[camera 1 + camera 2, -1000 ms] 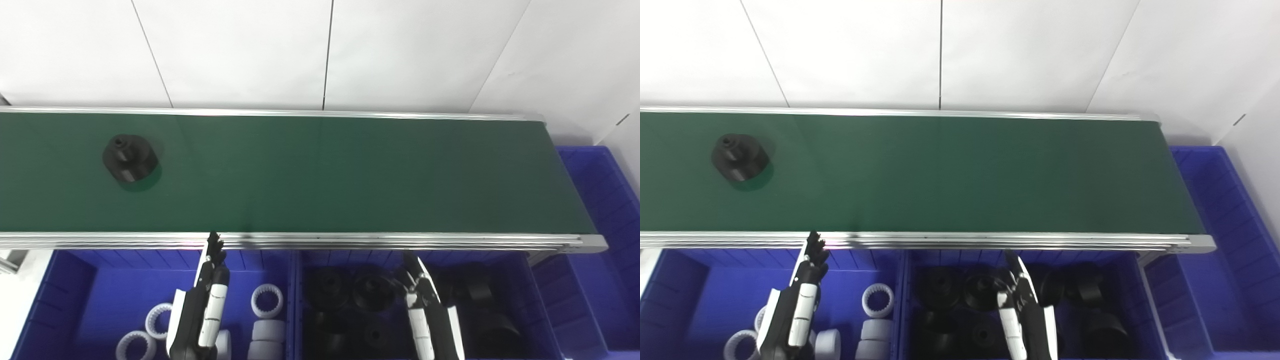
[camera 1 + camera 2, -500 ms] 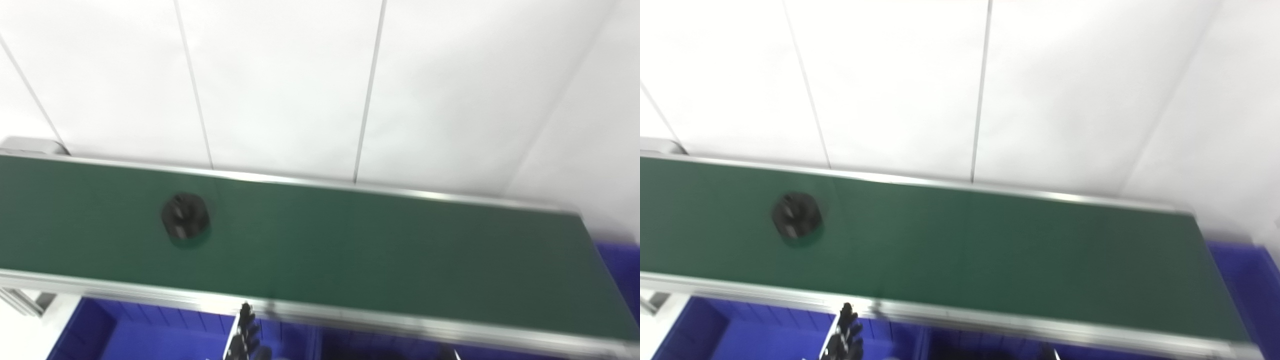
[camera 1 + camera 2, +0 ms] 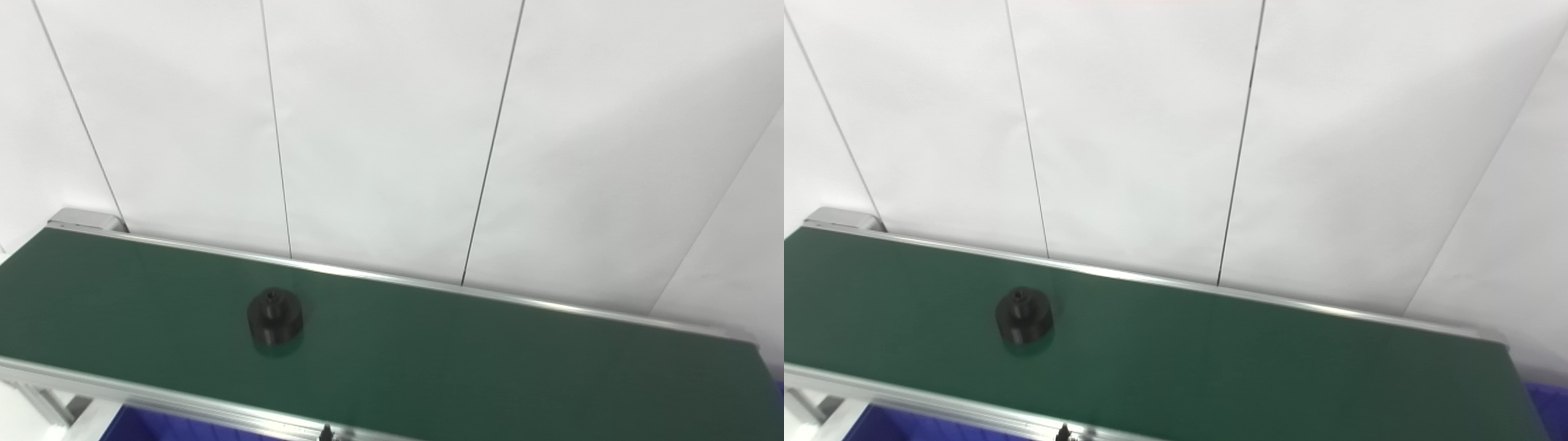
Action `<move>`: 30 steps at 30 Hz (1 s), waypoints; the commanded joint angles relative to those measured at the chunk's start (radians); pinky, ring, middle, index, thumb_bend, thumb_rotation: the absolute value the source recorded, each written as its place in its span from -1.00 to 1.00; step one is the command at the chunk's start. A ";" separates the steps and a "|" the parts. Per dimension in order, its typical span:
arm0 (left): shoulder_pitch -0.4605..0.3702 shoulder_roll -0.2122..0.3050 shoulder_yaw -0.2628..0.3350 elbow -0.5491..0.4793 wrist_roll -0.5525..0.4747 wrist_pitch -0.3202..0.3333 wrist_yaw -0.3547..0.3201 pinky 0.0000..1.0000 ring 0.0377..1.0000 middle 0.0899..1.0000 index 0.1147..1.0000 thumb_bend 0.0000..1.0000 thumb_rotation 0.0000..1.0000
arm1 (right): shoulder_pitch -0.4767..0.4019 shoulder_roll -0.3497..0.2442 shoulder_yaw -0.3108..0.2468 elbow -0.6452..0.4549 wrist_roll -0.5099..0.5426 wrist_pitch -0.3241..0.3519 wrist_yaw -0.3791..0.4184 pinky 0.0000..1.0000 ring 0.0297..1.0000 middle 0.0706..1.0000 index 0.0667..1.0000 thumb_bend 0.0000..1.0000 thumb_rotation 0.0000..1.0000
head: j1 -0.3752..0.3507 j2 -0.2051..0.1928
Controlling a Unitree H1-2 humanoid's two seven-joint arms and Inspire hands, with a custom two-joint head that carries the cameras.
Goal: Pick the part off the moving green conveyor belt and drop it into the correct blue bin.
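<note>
Now black part [image 3: 275,315] farther along belt [image 3: 490,367]

wall [image 3: 392,122]: white panels | seams: thin, dark | light: seemingly even

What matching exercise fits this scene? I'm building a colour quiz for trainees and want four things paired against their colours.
Things:
1. part
2. conveyor belt
3. wall
4. bin

Colours:
A. white
B. blue
C. black
D. green

Pairs: 1-C; 2-D; 3-A; 4-B
</note>
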 commanded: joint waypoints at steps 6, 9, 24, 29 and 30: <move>-0.030 -0.075 -0.029 -0.019 0.022 0.018 0.021 0.70 0.80 0.82 0.88 -0.25 0.49 | -0.214 -0.035 -0.020 -0.098 -0.015 -0.015 0.015 0.46 0.81 0.99 0.96 0.74 0.05 | -0.003 0.016; -0.032 -0.078 -0.028 -0.029 -0.004 0.039 0.013 0.72 0.79 0.79 0.87 -0.26 0.43 | -0.332 -0.043 -0.020 -0.100 -0.052 0.010 0.007 0.36 0.79 0.96 0.93 0.75 0.02 | -0.006 0.032; -0.032 -0.077 -0.041 -0.113 -0.038 0.118 -0.006 0.61 0.82 0.85 0.95 -0.20 0.27 | -0.843 -0.069 0.138 -0.096 -0.651 0.512 0.021 0.28 0.66 0.86 0.82 0.85 -0.13 | -0.055 0.185; -0.027 -0.080 -0.048 -0.130 -0.026 0.128 -0.002 0.64 0.81 0.86 0.98 -0.16 0.38 | -0.991 -0.095 0.235 0.023 -0.756 0.592 0.090 0.38 0.74 0.85 0.76 0.96 -0.18 | -0.061 0.206; -0.026 -0.081 -0.049 -0.132 -0.027 0.130 -0.003 0.67 0.82 0.87 0.98 -0.16 0.40 | -1.011 -0.099 0.250 0.041 -0.771 0.600 0.100 0.38 0.74 0.85 0.75 0.97 -0.20 | -0.061 0.208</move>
